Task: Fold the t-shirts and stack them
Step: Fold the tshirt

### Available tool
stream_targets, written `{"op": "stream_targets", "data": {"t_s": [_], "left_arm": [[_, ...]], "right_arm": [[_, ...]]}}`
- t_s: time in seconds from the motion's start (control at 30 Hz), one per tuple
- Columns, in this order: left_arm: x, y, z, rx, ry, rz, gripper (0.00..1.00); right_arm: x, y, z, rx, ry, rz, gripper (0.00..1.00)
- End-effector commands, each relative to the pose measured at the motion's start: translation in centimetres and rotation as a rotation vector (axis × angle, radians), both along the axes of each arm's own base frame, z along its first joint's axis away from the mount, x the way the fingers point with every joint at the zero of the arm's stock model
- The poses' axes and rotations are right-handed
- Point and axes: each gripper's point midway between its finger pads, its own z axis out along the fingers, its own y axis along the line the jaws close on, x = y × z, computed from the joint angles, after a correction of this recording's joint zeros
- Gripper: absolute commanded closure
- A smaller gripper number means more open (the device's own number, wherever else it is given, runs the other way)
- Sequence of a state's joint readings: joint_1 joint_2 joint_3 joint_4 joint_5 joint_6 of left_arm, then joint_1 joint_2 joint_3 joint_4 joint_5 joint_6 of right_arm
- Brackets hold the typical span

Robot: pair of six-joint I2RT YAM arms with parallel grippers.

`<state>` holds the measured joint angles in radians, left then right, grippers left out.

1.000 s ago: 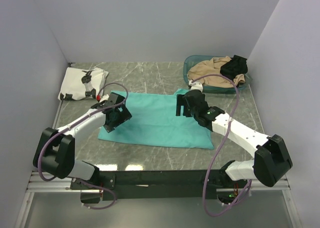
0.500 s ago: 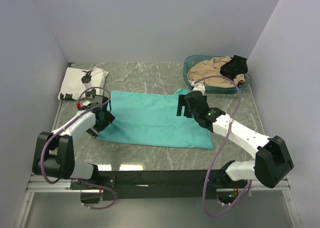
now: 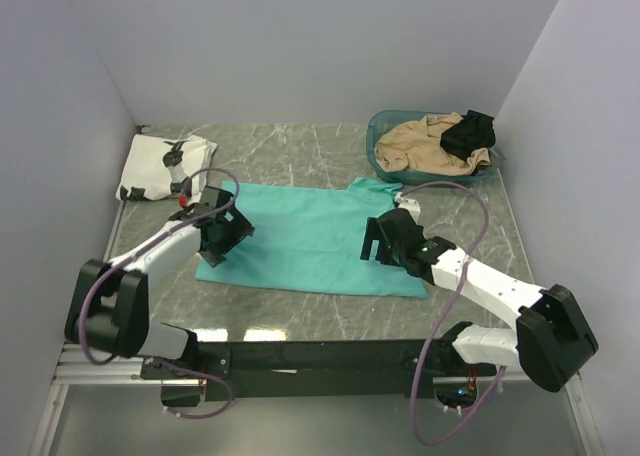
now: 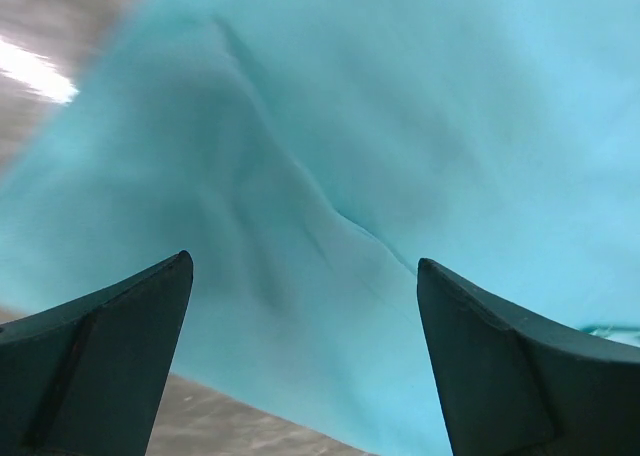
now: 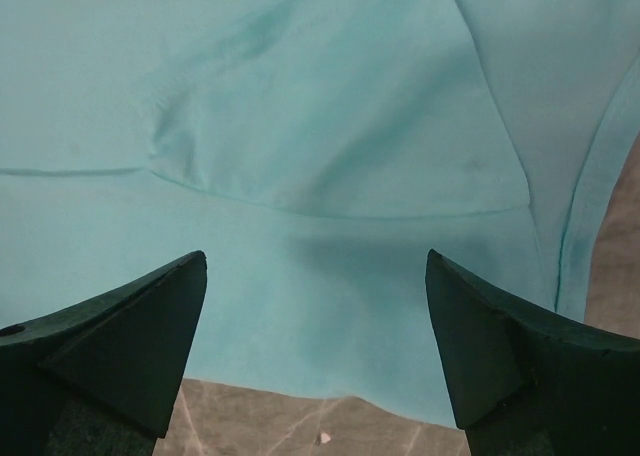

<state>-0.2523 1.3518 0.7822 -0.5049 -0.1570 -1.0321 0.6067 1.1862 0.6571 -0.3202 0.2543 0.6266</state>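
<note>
Cannot see the fingertips of the left gripper from above: buried under its own black housing, over the left edge of the teal t-shirt. Same for the right gripper, over the shirt's right part.

Reads as released on both sides in the wrist views: left fingers spread wide, right fingers likewise, nothing pinched, only teal cloth beyond. Cannot tell whether any tip touches the fabric.

Blurred in the left wrist view: one soft crease, a sliver of grey table along the bottom. Cut off on most sides in the right wrist view: seam lines and the near hem only.

Lies spread flat mid-table, the teal shirt, one sleeve reaching toward the basket. Lies folded in the far-left corner, the white t-shirt, near the teal one with bare table between. Too small to read as figures or letters, its black print.

Hides much of the basket's inside: tan garment with black garment heaped on top.
</note>
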Motion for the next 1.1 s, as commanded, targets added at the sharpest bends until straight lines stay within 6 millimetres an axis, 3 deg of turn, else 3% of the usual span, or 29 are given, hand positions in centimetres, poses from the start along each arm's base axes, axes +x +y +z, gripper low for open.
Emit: {"op": "stream_targets", "data": {"t_s": [0.0,0.07,0.27,0.47,0.57,0.73,0.8,0.9,0.93,1.0,1.03,1.07], "left_arm": [[1.5,-4.2,-1.3,-0.104,-0.001,-0.135,0.01],[1.5,-5.3,-2.1,-0.146,0.022,-0.170,0.01],[-2.0,-3.8,-6.3,-0.097,0.196,-0.123,0.01],[-6.9,-1.0,-7.1,-0.024,0.280,-0.023,0.01],[-9.2,0.0,-6.8,-0.005,0.305,0.015,0.01],[-11.3,0.9,-5.5,-0.005,0.303,0.056,0.01],[-11.2,0.9,-4.5,-0.013,0.270,0.056,0.00],[-9.7,0.9,-2.6,-0.011,0.192,0.056,0.01],[-8.8,1.2,-1.9,0.010,0.158,0.061,0.01],[-6.2,1.3,0.5,0.035,0.089,0.065,0.01],[-4.0,1.3,2.8,0.052,0.023,0.072,0.00],[-3.1,1.6,3.0,0.081,0.029,0.071,0.01]], "right_arm": [[-0.5,0.0,-1.8,0.009,0.059,-0.028,0.04],[-0.8,-0.1,-2.5,0.003,0.088,-0.038,0.04],[-3.8,0.4,-5.7,0.040,0.235,-0.008,0.03],[-9.1,-0.7,-7.8,0.065,0.384,-0.015,0.03],[-10.7,-1.2,-7.5,0.084,0.400,-0.032,0.02],[-12.7,-0.6,-6.3,0.128,0.400,0.003,0.02],[-12.4,-0.4,-5.4,0.133,0.364,0.021,0.02],[-9.5,-0.5,-2.3,0.112,0.221,0.015,0.02],[-8.0,-0.1,0.0,0.114,0.154,0.020,0.02],[-5.7,-0.7,2.5,0.080,0.048,-0.021,0.01],[-4.3,-0.2,4.8,0.095,-0.019,-0.020,0.00],[-3.4,-0.2,5.8,0.091,-0.061,-0.028,0.00]]}}
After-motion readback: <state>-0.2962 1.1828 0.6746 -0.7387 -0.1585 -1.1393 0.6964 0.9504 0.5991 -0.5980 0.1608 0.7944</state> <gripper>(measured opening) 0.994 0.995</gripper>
